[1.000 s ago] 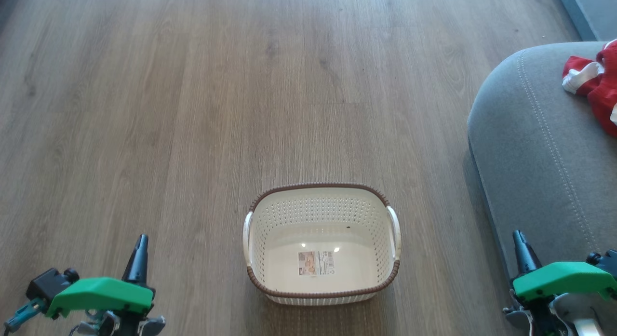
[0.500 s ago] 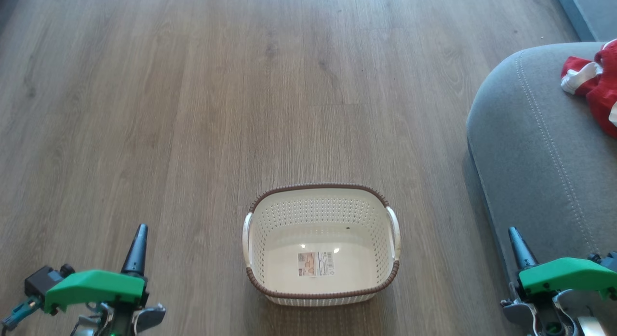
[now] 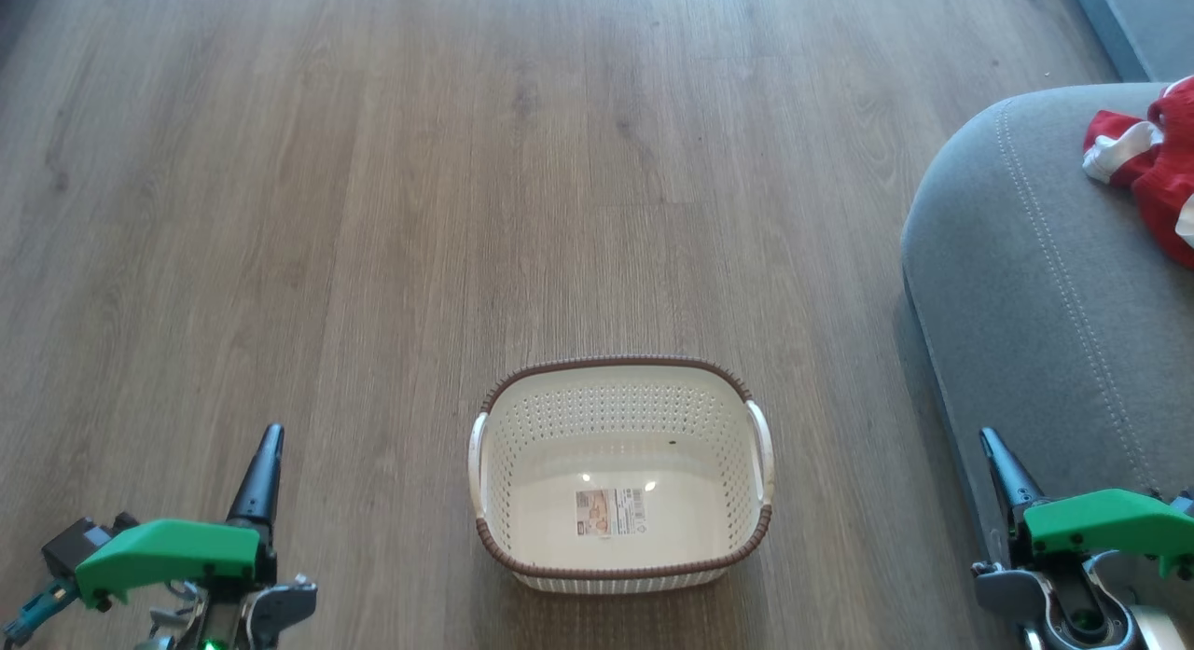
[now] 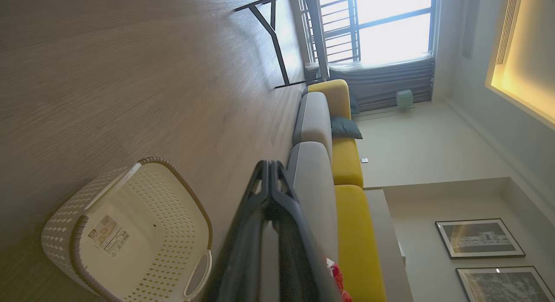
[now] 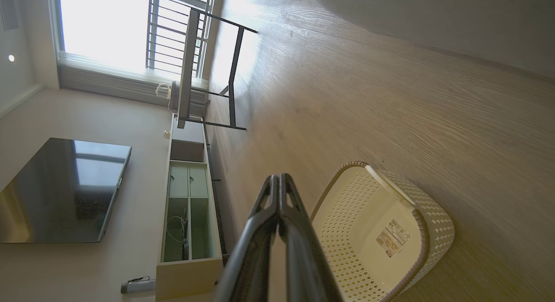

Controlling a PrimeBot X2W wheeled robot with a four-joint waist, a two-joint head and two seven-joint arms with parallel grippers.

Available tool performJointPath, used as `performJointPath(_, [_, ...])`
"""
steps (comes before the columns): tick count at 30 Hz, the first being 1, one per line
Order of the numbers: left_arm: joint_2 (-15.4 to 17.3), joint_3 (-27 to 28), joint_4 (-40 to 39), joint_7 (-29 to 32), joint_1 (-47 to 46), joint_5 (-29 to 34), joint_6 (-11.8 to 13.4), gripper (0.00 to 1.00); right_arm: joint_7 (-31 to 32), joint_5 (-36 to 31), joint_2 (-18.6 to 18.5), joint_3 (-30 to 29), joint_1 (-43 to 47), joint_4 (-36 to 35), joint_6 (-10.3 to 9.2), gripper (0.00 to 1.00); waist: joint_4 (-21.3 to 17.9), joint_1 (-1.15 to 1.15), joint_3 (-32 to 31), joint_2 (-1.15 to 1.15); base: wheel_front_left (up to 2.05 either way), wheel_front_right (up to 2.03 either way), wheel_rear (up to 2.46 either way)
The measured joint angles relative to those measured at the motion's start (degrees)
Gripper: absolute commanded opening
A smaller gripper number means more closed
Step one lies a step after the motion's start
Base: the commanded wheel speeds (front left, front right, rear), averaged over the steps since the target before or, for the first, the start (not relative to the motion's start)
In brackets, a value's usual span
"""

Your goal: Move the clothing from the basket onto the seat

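Observation:
The cream basket (image 3: pixel 620 547) with its brown rim stands on the wood floor in the head view, with only a label on its floor. Red and white clothing (image 3: pixel 1143 170) lies on the grey seat (image 3: pixel 1035 286) at the right edge. My left gripper (image 3: pixel 269 437) is shut at the lower left, well left of the basket. My right gripper (image 3: pixel 989 439) is shut at the lower right, over the seat's front edge. In the left wrist view my left gripper (image 4: pixel 269 164) is shut beside the basket (image 4: pixel 143 198), with a bit of the clothing (image 4: pixel 334 271) on the seat (image 4: pixel 314 193). In the right wrist view my right gripper (image 5: pixel 278 178) is shut beside the basket (image 5: pixel 368 206).
Bare wood floor (image 3: pixel 373 212) stretches ahead and left of the basket. A yellow-backed sofa (image 4: pixel 347 163) continues from the seat. A dark-framed table (image 5: pixel 208 76) stands near the window; a TV (image 5: pixel 60 189) and a low cabinet (image 5: pixel 188 215) line the opposite wall.
Both grippers have risen slightly in the head view. The basket and clothing have stayed put.

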Motion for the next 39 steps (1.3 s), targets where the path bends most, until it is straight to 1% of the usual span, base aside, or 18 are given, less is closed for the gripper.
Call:
performJointPath(23, [-1.6, 2.2, -1.5, 3.5, -1.2, -12.2, -0.5, 0.0, 3.8, 14.8, 1.1, -1.8, -1.3, -0.2, 0.0, 0.0, -0.2, 0.0, -0.3, 0.0, 0.0, 0.0, 0.0])
performJointPath(39, [-1.7, 2.2, -1.7, 3.5, -1.5, -12.5, -0.5, 0.0, 3.8, 15.0, 1.4, -1.9, -1.3, -0.3, 0.0, 0.0, -0.2, 0.0, -0.3, 0.0, 0.0, 0.0, 0.0])
